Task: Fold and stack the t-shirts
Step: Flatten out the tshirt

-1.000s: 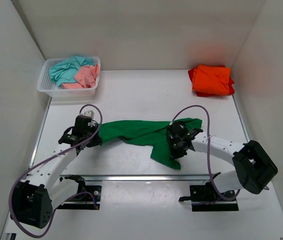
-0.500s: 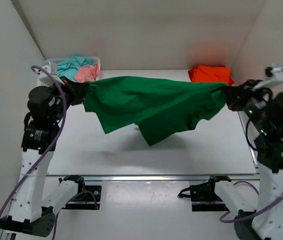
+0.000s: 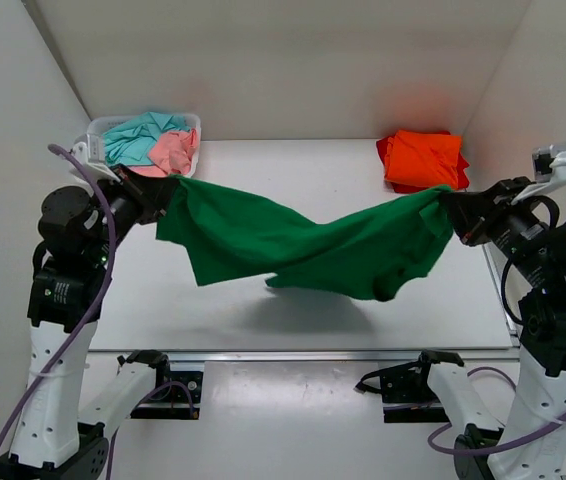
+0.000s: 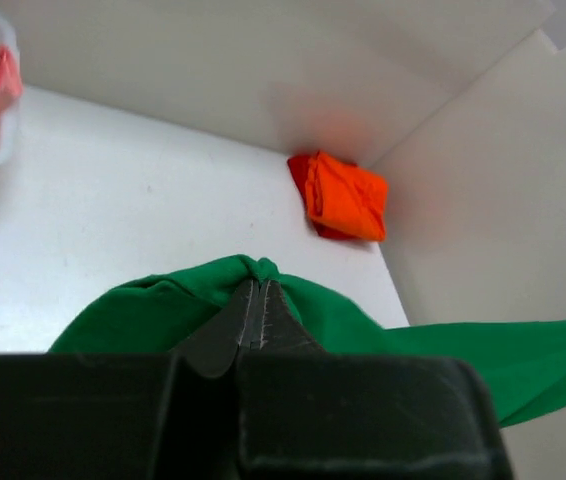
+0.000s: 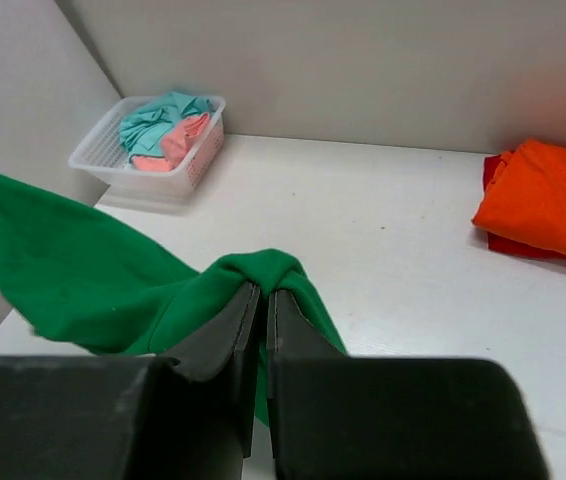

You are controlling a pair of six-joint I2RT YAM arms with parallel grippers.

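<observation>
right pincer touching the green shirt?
Touching. Right wrist view shows the right pincer shut on a bunched fold of the green shirt.

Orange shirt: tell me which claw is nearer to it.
Right. The right claw is just in front of the orange shirt; the left claw is far across, beside the white basket.

Green shirt point(image 3: 263, 240) aloft, outstretched — orange shirt point(image 3: 423, 158) folded, far-right corner.
</observation>
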